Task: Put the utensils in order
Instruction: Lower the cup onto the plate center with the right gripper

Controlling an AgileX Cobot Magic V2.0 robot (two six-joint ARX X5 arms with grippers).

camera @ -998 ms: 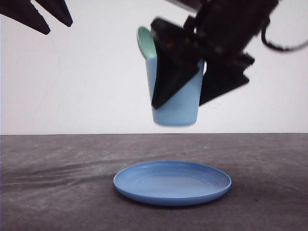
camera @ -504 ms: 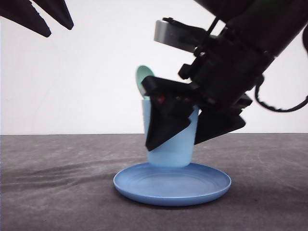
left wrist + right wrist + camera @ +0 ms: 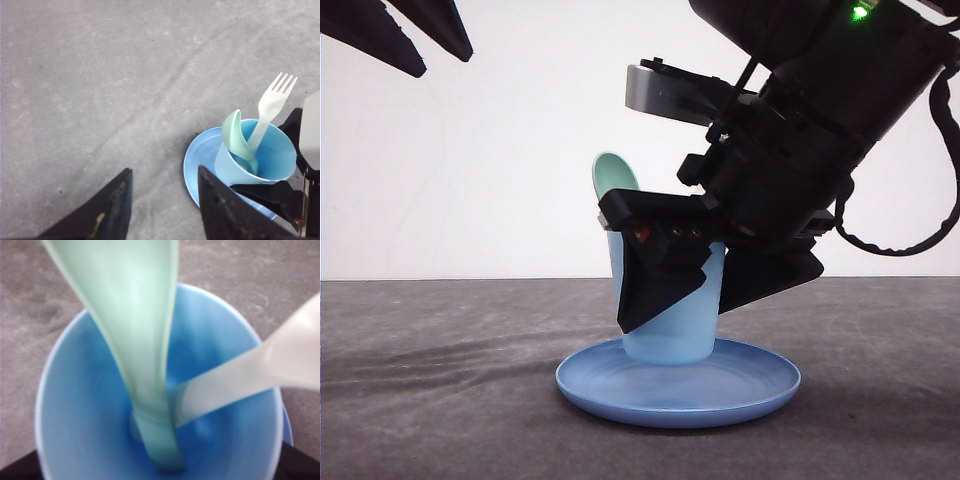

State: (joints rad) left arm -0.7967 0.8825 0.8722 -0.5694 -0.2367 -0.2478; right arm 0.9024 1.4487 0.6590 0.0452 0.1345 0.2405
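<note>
A pale mint-green spoon [image 3: 236, 137] and a white fork [image 3: 272, 102] stand together inside a light blue cup [image 3: 272, 155]. The cup's base rests on the round blue plate [image 3: 620, 390]. In the front view the spoon's bowl [image 3: 617, 178] sticks up over the cup's [image 3: 670, 342] rim. My right gripper [image 3: 675, 315] is shut on the cup, one finger against each side. From the right wrist, the spoon [image 3: 135, 315] and fork handle [image 3: 260, 370] meet at the cup's [image 3: 70, 410] bottom. My left gripper [image 3: 442, 58] hangs open, high to the left, holding nothing.
The plate [image 3: 200, 160] lies on a dark grey table [image 3: 440, 400]. The right arm's bulky black body [image 3: 820, 130] towers over the cup. Bare tabletop [image 3: 100, 90] stretches beneath the open left gripper [image 3: 164, 172].
My right gripper has come down with the cup and its utensils, from hanging above the plate to resting on it. The left gripper has stayed in place.
</note>
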